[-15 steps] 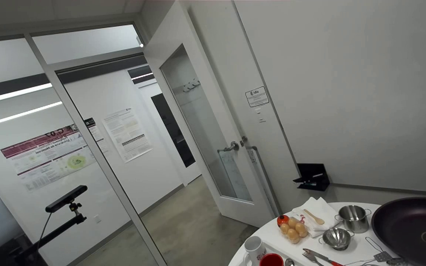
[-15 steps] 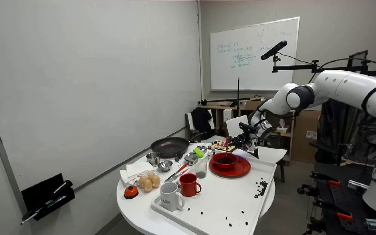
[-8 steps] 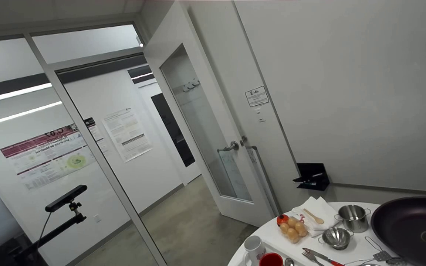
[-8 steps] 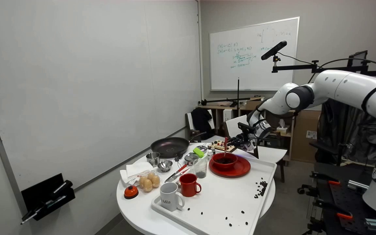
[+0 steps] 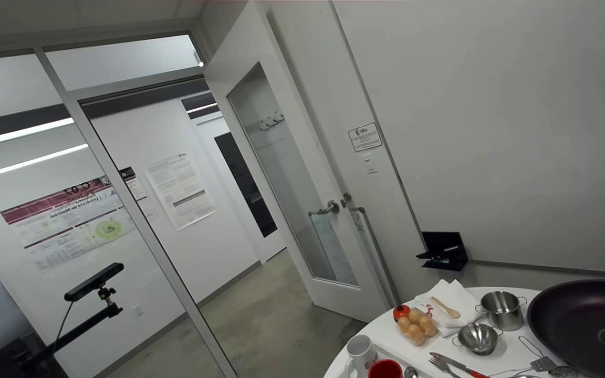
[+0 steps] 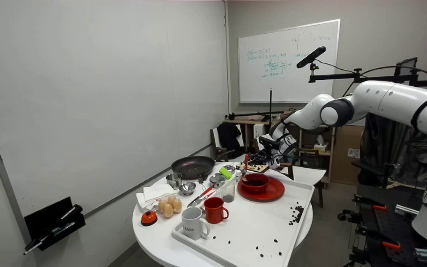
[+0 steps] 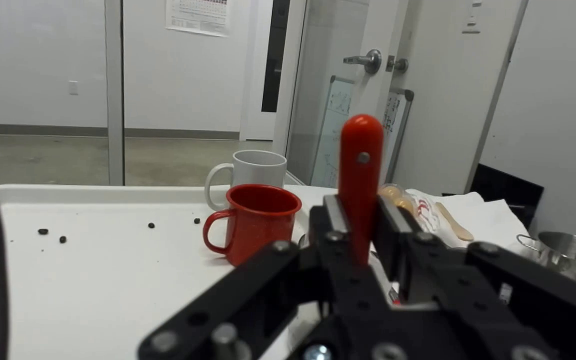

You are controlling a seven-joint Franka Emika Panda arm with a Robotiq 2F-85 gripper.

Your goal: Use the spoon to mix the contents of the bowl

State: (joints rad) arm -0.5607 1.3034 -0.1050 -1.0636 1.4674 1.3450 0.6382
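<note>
Red-handled spoon point(image 6: 246, 163): stands at the left side of the red bowl point(image 6: 255, 189) in an exterior view; long axis near-vertical, top leaning slightly right.
Spoon ends: rounded handle end points up, metal end down at the bowl's left rim; too small to tell whether the tip touches the dark contents point(image 6: 257, 183).
Gripper point(image 7: 363, 220): jaws pinch the red handle from both sides, seen in the wrist view.
Round table point(image 6: 153, 237): white, carrying a white tray point(image 6: 247, 218); dark beans point(image 6: 299, 212) cluster by the tray's right edge, a few more scattered toward its near end.
Room: glazed door point(image 5: 293, 189) stands open; in an exterior view, left to right, black marker holder point(image 6: 54, 228), whiteboard point(image 6: 287, 63) with green writing, white robot arm point(image 6: 399, 98).
Steel pot point(image 6: 174, 181): just left of a small steel bowl point(image 6: 187, 189).
Frying pan point(image 6: 193, 167): black, behind both.
Grey mug point(image 6: 192, 220): upright on the tray's left corner.
Red mug point(image 6: 214, 212): upright, just behind the grey one.
Clear cup point(image 6: 228, 189): holds dark matter point(image 6: 228, 198) at its bottom.
Red bowl: sits on a red plate point(image 6: 277, 193), dark contents inside.
</note>
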